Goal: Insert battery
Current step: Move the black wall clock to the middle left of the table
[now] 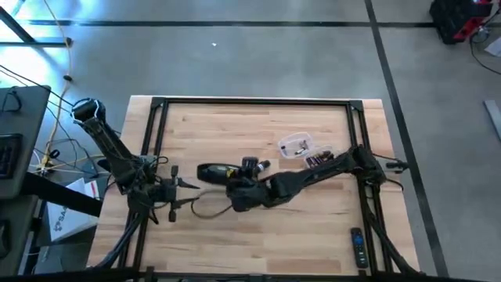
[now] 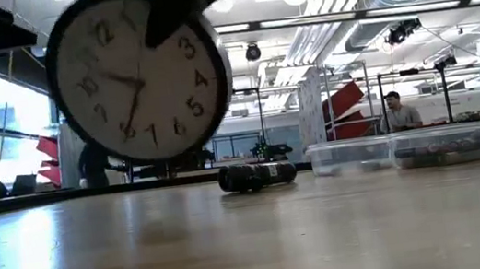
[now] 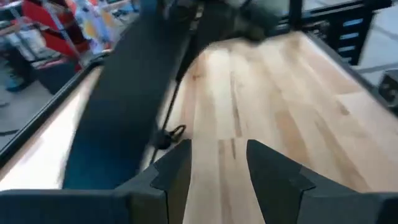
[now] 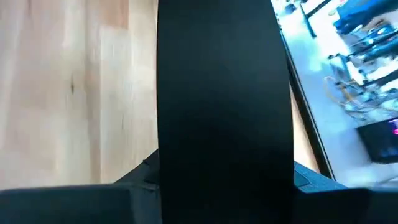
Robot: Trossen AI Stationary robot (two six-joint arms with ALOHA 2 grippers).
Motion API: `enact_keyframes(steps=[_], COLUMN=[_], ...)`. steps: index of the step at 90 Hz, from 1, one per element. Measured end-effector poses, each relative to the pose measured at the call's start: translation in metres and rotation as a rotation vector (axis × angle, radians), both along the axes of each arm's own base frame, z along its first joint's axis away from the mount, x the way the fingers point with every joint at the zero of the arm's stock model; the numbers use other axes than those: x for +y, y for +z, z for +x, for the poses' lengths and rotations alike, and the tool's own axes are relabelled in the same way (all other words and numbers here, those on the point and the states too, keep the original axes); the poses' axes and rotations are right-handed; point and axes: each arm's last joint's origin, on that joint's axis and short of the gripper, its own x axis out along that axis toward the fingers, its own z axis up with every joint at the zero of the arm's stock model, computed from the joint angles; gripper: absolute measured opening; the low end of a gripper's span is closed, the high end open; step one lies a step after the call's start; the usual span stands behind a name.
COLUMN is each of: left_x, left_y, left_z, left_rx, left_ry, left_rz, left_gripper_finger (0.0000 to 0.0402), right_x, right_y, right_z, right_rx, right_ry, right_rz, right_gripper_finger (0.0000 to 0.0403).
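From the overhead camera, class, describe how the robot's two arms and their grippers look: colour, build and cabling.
Both are dark, near-black jointed arms of slim tubular links with chunkier joint housings. The left arm carries a shiny rounded cap near its base, and thin black cables trail from its two-finger gripper. Its fingers are matte dark wedges with angular tips. The right arm matches; its gripper looks equally dark.

Two dark jointed arms (image 1: 313,174), trailing black cables.

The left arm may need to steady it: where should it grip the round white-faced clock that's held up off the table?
Probably the round white-faced clock at its lower dark rim, pinched face to back, coming from the open left gripper's side. The disc hangs upright and thin, and the right gripper clamps its top.
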Motion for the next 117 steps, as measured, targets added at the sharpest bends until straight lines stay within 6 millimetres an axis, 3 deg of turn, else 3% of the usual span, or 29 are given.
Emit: enact_keyframes(steps=[7, 15, 31, 45, 57, 72, 83, 106, 117], left_x=[-0.003, -0.007, -0.011, -0.012, -0.012, -0.012, -0.012, -0.012, -0.011], left_y=[-0.004, -0.005, 0.001, 0.001, 0.001, 0.001, 0.001, 0.001, 0.001], left_z=[0.003, 0.006, 0.008, 0.008, 0.008, 0.008, 0.008, 0.008, 0.008], left_rx=[-0.005, -0.019, -0.059, -0.056, -0.055, -0.055, -0.055, -0.056, -0.056], left_ry=[0.023, 0.023, -0.009, -0.012, -0.012, -0.012, -0.012, -0.011, -0.011], left_rz=[0.033, 0.078, 0.092, 0.095, 0.096, 0.097, 0.097, 0.096, 0.096], left_gripper_finger=[0.0135, 0.0135, 0.0135, 0.0135, 0.0136, 0.0136, 0.0136, 0.0136, 0.0136], right_x=[-0.029, -0.065, -0.133, -0.171, -0.183, -0.187, -0.188, -0.191, -0.192], right_y=[0.019, 0.024, 0.001, -0.017, -0.029, -0.069, -0.084, -0.122, -0.131], right_z=[-0.001, 0.002, 0.015, 0.031, 0.045, 0.059, 0.071, 0.091, 0.094], right_rx=[-0.091, -0.145, -0.145, -0.208, -0.264, -0.222, -0.278, -0.4, -0.426], right_ry=[-0.094, -0.163, -0.238, -0.193, -0.12, -0.143, -0.122, -0.088, -0.062], right_rz=[0.096, 0.306, 0.725, 0.936, 1.108, 1.239, 1.277, 1.363, 1.353], right_gripper_finger=[0.0128, 0.0128, 0.0128, 0.0128, 0.0128, 0.0136, 0.0151, 0.0136, 0.0158])
